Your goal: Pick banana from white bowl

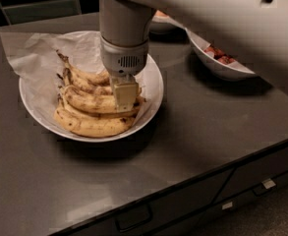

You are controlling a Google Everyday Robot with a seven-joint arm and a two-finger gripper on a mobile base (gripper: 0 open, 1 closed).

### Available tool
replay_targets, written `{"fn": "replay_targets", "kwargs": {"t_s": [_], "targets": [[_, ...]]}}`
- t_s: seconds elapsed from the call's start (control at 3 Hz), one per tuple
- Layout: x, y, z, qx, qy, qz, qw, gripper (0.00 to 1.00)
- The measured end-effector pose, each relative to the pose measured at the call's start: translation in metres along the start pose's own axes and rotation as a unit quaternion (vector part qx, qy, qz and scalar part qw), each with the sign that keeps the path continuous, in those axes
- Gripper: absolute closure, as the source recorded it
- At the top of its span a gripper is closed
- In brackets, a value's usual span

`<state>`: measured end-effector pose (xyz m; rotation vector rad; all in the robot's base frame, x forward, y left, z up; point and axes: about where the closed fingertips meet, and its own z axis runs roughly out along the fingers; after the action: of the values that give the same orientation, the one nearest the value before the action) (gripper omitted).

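The wide white bowl [34, 106], lined with crumpled white paper [28, 53], sits left of centre on the dark grey counter. Several yellow, brown-mottled bananas lie stacked in it, stems pointing back left. The curved banana [89, 102] in the middle of the stack runs under the gripper. My gripper [125, 96] hangs straight down from the thick grey wrist and is pressed into the right ends of the bananas, inside the bowl's right half. The bananas' far right tips show beside the gripper.
A deeper white bowl with red fruit [221, 59] stands at the back right, partly under my arm. Another bowl [159, 22] shows behind the wrist. The counter's front edge [183, 178] runs diagonally, with drawers [133, 216] below it.
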<state>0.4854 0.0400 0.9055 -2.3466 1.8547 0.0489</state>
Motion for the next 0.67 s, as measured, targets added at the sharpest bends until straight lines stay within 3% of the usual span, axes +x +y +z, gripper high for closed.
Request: {"fn": "replay_targets", "kwargs": {"t_s": [0.67], "targets": [[0.0038,-0.0015,0.008,-0.002,0.005,-0.004,1.0,0.54]]}}
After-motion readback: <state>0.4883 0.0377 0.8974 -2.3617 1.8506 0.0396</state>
